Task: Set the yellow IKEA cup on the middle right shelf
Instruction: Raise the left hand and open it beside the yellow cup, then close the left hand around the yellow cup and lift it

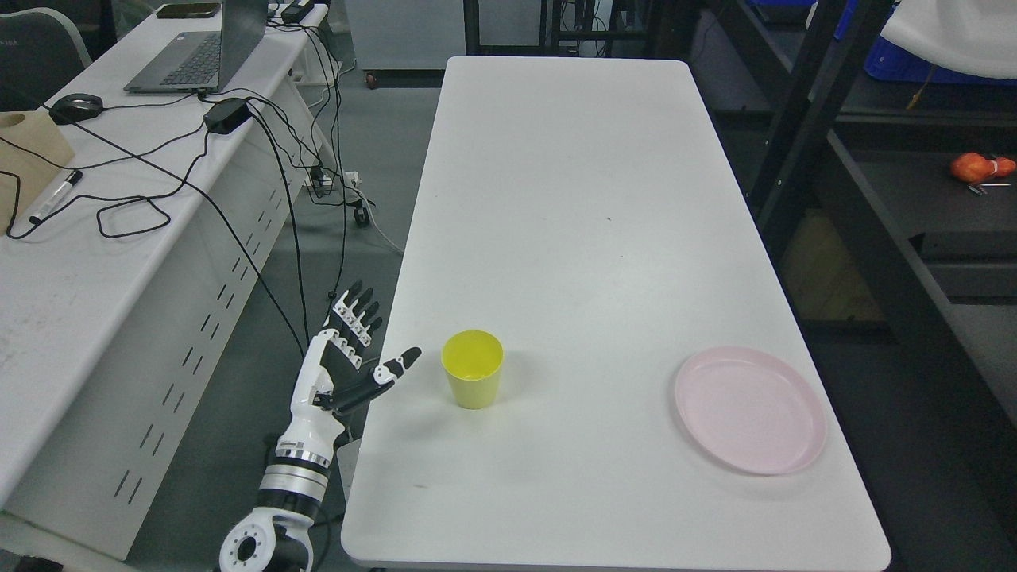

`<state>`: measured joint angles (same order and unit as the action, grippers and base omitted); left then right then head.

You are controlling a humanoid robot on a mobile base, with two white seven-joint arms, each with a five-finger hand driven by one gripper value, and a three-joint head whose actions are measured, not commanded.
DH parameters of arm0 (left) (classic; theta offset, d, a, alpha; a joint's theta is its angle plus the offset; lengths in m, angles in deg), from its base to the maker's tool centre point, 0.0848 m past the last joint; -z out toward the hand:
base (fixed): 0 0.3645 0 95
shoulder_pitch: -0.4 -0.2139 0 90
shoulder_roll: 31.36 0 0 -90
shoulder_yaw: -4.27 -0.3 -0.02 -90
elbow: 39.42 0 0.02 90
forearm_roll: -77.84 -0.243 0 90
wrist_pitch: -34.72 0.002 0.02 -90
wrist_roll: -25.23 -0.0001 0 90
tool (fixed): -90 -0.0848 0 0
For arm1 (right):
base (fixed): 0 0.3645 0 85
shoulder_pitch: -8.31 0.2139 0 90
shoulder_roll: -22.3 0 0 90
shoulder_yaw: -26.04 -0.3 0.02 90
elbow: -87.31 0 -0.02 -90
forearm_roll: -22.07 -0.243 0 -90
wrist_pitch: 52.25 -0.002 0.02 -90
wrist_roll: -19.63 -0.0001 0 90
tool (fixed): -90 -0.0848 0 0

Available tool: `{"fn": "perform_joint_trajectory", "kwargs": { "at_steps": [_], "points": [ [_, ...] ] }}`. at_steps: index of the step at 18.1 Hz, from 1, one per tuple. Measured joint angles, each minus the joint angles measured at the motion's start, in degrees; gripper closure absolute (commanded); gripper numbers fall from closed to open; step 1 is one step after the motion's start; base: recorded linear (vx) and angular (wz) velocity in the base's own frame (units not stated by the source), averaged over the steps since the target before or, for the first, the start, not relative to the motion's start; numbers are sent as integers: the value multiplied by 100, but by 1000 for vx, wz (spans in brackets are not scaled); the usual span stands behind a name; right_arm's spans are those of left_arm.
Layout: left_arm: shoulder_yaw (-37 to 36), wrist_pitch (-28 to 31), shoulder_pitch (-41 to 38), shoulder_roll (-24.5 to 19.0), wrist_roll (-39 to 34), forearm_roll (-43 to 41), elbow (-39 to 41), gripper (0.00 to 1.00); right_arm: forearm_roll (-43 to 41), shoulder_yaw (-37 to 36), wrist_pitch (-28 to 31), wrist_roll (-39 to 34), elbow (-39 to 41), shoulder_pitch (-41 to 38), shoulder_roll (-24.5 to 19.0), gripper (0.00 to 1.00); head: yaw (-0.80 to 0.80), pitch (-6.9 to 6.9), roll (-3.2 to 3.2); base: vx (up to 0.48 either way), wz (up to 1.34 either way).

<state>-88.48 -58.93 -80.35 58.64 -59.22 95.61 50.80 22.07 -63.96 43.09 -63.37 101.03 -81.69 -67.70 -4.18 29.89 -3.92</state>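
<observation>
Rising from the lower left corner, my left arm (pixel 274 508) is reaching up along the near left edge of the white table (pixel 572 238), and my left hand (pixel 342 357) is hanging just off that edge with its fingers (pixel 355 314) spread straight and its thumb pointing toward the table, gripping nothing. Just beside that thumb, apart from it, the yellow cup (pixel 473 369) is standing upright on the near left part of the tabletop, its mouth facing up. Well to its right, a pink plate (pixel 749 409) is lying flat near the table's right edge. Past the table on the right, a dark shelf frame (pixel 802 119) is standing, with an orange object (pixel 981 167) sitting on one of its levels. Off to the far left, a second white desk (pixel 71 270) is carrying a laptop (pixel 203 48), a mouse (pixel 77 105), a marker (pixel 54 195) and trailing black cables (pixel 159 183).
</observation>
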Motion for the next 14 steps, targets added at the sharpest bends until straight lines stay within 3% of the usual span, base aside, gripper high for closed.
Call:
{"fn": "perform_joint_trajectory", "kwargs": {
  "at_steps": [14],
  "points": [
    [-988, 441, 690, 0, 289, 178, -950, 3, 0, 0, 0, -32, 0, 0, 0, 1, 0, 0, 0, 0, 0]
  ]
}}
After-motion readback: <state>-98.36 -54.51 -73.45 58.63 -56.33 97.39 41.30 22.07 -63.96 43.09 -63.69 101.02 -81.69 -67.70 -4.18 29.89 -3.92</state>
